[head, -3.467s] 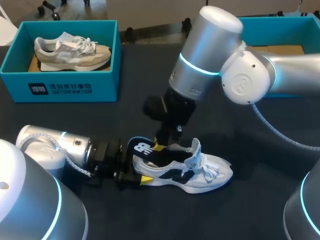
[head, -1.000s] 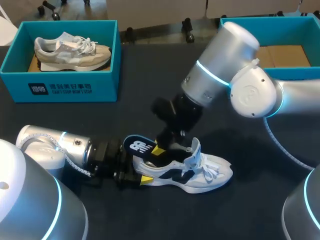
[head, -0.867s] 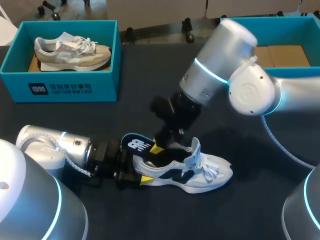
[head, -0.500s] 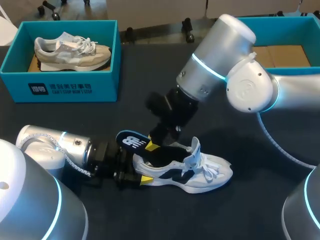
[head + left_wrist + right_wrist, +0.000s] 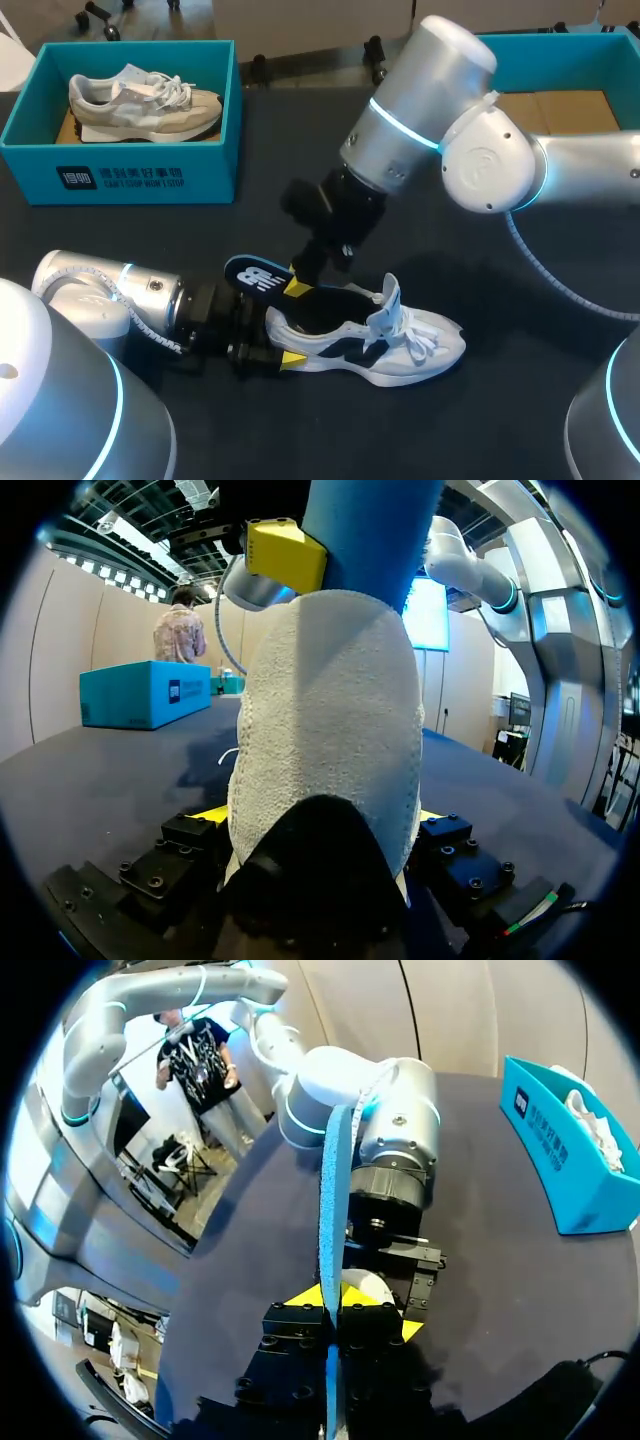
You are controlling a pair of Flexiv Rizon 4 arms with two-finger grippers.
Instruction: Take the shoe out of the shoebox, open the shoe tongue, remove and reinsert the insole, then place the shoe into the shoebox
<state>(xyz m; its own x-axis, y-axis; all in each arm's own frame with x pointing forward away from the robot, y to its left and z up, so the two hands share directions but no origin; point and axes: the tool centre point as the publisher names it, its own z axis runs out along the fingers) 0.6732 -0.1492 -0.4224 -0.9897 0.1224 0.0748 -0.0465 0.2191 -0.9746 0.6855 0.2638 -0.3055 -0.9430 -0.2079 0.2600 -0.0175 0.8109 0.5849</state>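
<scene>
Right gripper pinches blue insole, heel end raised above sneaker; left gripper clamps sneaker's heel. Judged: removal step; next, draw insole clear.

Head view overhead, wrist views close, all sharing shoe

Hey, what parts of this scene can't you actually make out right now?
- Head view: the insole's front end, hidden inside the shoe.
- Left wrist view: shoe's toe and laces, hidden by its own heel.
- Right wrist view: most of the shoe, behind the claw body and insole.
</scene>
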